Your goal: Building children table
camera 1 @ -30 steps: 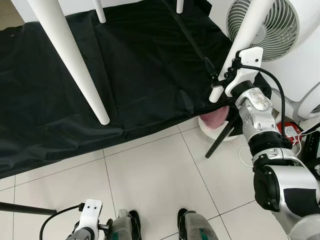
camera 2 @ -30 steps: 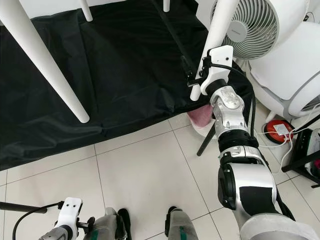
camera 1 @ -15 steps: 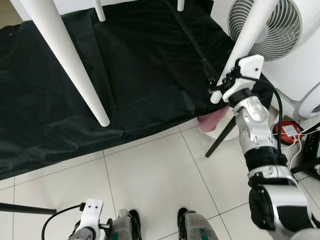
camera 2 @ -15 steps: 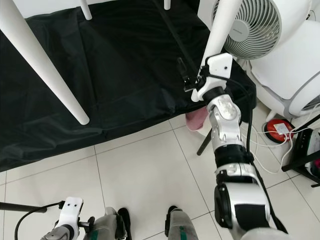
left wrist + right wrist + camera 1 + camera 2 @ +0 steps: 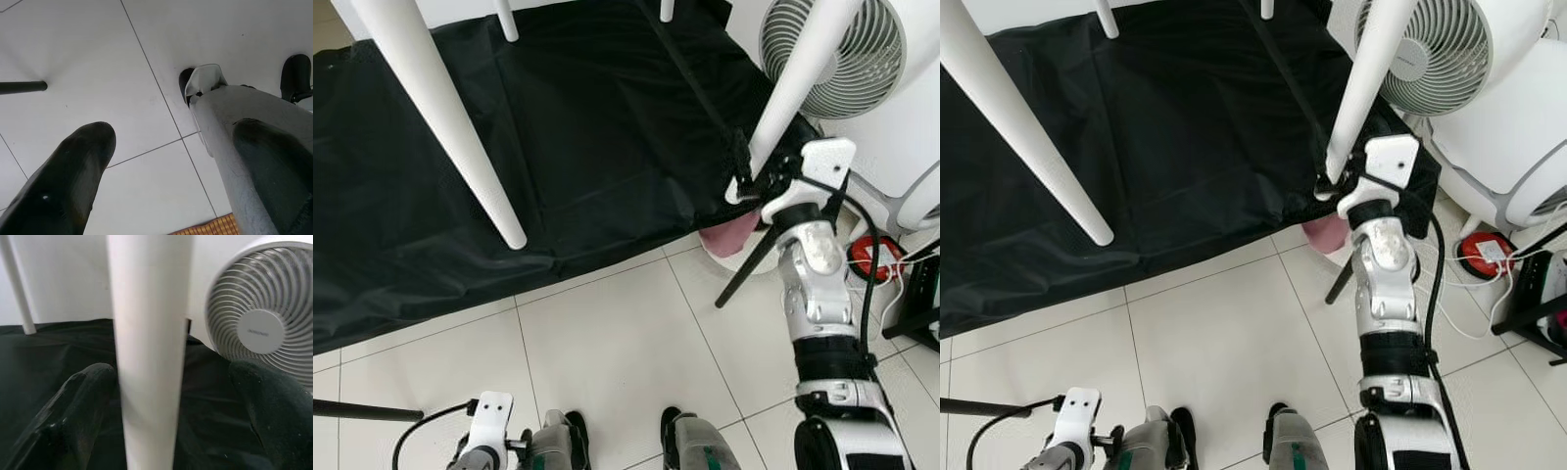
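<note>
A black sheet (image 5: 558, 147) is spread over a table on the white tiled floor (image 5: 607, 343). A white fan (image 5: 847, 54) stands at its right edge. Two white table legs slant above the sheet, the left leg (image 5: 445, 117) and the right leg (image 5: 798, 83). The right gripper (image 5: 166, 431) is spread open around the right leg's lower end, one finger (image 5: 73, 416) touching it. The left gripper (image 5: 161, 161) hangs open above the tiles.

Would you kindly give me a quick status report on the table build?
Right gripper open, straddling the near-right white table leg, one finger touching it. Left gripper open, idle high over the tiles. Fan and black stand crowd the right arm.
</note>
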Motion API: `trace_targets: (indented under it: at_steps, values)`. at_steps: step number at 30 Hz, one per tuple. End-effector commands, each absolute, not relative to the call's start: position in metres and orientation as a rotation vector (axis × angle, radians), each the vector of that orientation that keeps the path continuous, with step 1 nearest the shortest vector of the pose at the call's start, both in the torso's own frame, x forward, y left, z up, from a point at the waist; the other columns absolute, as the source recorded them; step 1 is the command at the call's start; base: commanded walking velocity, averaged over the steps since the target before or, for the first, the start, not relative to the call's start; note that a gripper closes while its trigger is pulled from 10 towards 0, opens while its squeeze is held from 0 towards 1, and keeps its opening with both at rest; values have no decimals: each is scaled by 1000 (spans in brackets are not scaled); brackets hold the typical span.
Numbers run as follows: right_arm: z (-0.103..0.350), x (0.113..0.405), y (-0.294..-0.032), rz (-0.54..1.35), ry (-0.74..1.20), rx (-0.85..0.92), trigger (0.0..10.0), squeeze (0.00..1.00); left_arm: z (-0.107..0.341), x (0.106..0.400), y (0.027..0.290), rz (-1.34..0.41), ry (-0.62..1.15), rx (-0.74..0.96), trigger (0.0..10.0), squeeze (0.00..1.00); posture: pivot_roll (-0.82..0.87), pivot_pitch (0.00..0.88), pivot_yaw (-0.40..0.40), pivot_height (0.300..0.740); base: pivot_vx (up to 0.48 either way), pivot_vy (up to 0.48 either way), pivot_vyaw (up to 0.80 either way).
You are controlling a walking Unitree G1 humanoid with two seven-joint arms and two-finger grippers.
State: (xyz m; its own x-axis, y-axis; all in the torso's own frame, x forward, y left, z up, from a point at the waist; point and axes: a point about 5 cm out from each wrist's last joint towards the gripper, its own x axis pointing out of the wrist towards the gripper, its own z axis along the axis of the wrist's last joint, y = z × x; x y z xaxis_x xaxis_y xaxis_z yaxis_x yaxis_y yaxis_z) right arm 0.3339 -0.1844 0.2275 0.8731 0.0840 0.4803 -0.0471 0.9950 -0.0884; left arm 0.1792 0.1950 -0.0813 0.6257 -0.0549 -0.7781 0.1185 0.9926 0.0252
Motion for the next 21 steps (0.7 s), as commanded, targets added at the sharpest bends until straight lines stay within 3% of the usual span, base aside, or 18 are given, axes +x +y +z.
trace_targets:
  at_steps: [1,14,15,17,18,20,21]
  values:
    - [223,326,-180,50,-488,-48,10000,0,-92,157,197,-84,976,82,10000,0,-121,205,80,740,0,0,0]
    - [199,309,-167,114,-369,-30,10000,0,-92,157,199,-74,976,79,10000,0,-118,208,72,740,0,0,0]
    - [190,305,-165,139,-338,-26,9412,0,-92,157,198,-72,977,76,10000,0,-118,208,72,740,0,0,0]
    - [185,303,-164,154,-319,-23,9412,0,-92,157,198,-71,977,74,10000,0,-118,208,72,740,0,0,0]
    - [183,302,-164,156,-309,-22,1529,0,-92,157,198,-70,976,72,10000,0,-118,208,72,740,0,0,0]
    - [182,301,-165,155,-305,-22,1529,0,-92,157,198,-70,976,70,10000,0,-118,208,72,740,0,0,0]
    - [181,301,-165,154,-301,-21,0,0,-92,156,197,-70,976,68,10000,0,-115,209,70,740,0,0,0]
